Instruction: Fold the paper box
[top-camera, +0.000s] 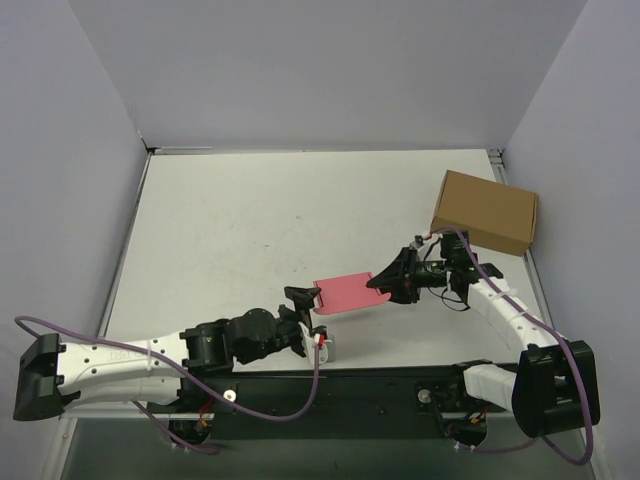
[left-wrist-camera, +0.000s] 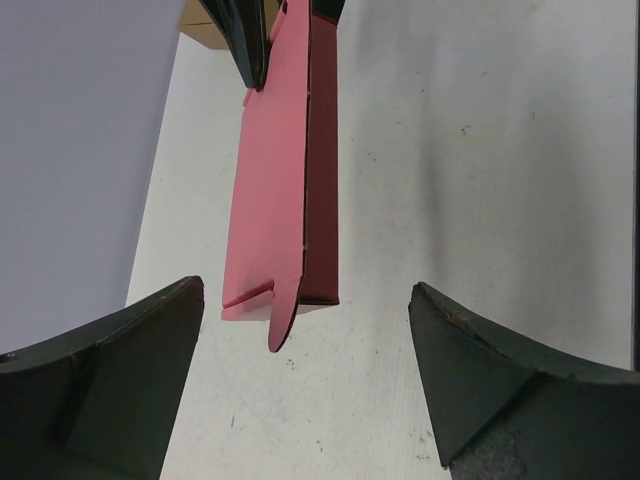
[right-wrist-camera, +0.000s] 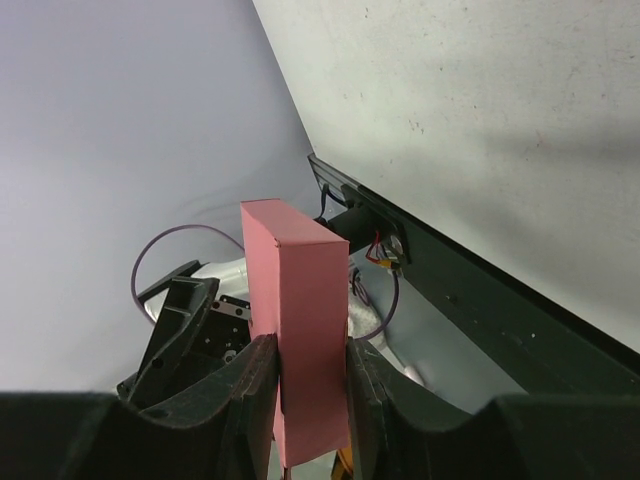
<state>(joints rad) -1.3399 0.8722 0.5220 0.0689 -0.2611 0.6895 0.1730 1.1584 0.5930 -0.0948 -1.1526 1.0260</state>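
The right end effector (top-camera: 386, 281) pinches the paper box (top-camera: 345, 293) at one end, a finger pressed to each broad face (right-wrist-camera: 300, 300). The pink-red card is part folded and reaches out ahead of those fingers, its faces plain. Its free end, with a rounded tab, sits between the widely spread fingers of the left end effector (left-wrist-camera: 305, 295), touching neither. A plain brown cardboard box (top-camera: 485, 210) stands on the bench (top-camera: 250, 220) just behind the right end effector, clear of the paper box
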